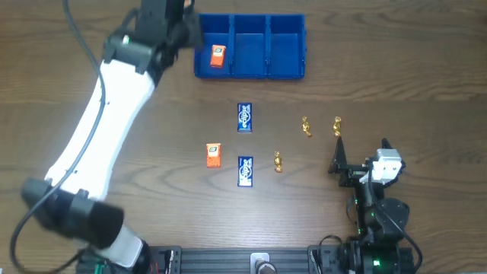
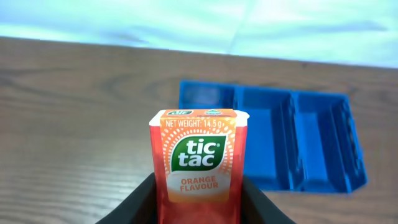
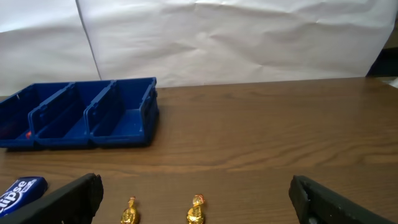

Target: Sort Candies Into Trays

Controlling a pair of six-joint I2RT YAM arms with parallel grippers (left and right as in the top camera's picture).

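My left gripper point(image 2: 199, 193) is shut on an upright orange candy box point(image 2: 199, 155), held above the table with the blue three-compartment tray point(image 2: 323, 180) beyond it. In the top view another orange box point(image 1: 218, 55) lies in the left compartment of the tray point(image 1: 288, 72). On the table lie an orange box point(image 1: 214, 154), two blue packets point(image 1: 244, 117) point(image 1: 245, 171) and three gold-wrapped candies point(image 1: 306, 126) point(image 1: 337, 125) point(image 1: 278, 161). My right gripper point(image 1: 361, 151) rests open near the front right, close to two of the gold candies point(image 3: 195, 210).
The left arm point(image 1: 99, 122) crosses the table's left side and ends beside the tray's left end. A white sheet point(image 3: 249, 43) stands behind the table's far edge. The tray's middle and right compartments point(image 1: 251, 46) hold nothing. Bare wood stretches right of the tray.
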